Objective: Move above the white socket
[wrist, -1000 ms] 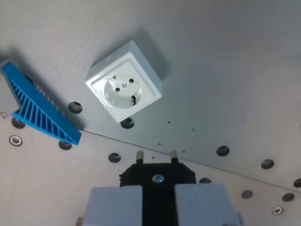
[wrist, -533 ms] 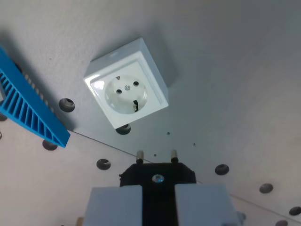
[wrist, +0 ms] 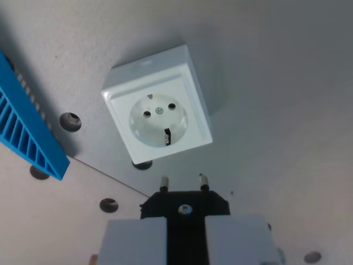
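Gripper (wrist: 185,240), at the 6 o'clock edge of the wrist view: two pale grey fingers (wrist: 135,241) closed against a black plug (wrist: 185,205), whose two metal pins (wrist: 163,181) point toward 12 o'clock. White socket (wrist: 157,112): a square housing with a round recessed face, lying just past the pin tips, centred slightly toward 11 o'clock of the plug and rotated a little out of square. Blue ribbed part (wrist: 25,132): at 9 o'clock, cut off by the frame edge. Grey perforated plate (wrist: 287,110): carries the socket; several round holes visible.
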{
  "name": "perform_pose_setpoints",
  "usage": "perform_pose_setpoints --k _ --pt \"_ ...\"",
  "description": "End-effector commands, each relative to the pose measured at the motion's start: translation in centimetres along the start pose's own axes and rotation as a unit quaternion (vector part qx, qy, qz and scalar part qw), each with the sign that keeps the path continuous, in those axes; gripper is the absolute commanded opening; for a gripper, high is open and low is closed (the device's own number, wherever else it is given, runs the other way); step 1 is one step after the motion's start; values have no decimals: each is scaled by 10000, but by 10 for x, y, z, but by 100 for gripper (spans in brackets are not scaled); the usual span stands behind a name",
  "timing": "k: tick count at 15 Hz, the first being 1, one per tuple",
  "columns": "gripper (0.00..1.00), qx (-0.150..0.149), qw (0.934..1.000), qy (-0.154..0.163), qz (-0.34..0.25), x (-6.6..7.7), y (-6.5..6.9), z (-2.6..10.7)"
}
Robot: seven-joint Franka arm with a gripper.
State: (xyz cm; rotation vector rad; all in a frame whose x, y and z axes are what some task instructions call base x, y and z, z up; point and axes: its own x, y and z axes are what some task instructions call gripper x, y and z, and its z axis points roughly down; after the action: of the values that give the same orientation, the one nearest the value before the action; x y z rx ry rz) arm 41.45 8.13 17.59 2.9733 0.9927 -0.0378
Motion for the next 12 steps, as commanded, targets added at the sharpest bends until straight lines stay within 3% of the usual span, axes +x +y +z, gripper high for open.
perform_pose_setpoints --k 1,7,12 --pt "0 -345 9944 392 -923 -2 -4 18" --pt "0 -426 9927 375 -1064 -4 -9 48" --pt "0 -417 9931 377 -1027 -6 -13 63"
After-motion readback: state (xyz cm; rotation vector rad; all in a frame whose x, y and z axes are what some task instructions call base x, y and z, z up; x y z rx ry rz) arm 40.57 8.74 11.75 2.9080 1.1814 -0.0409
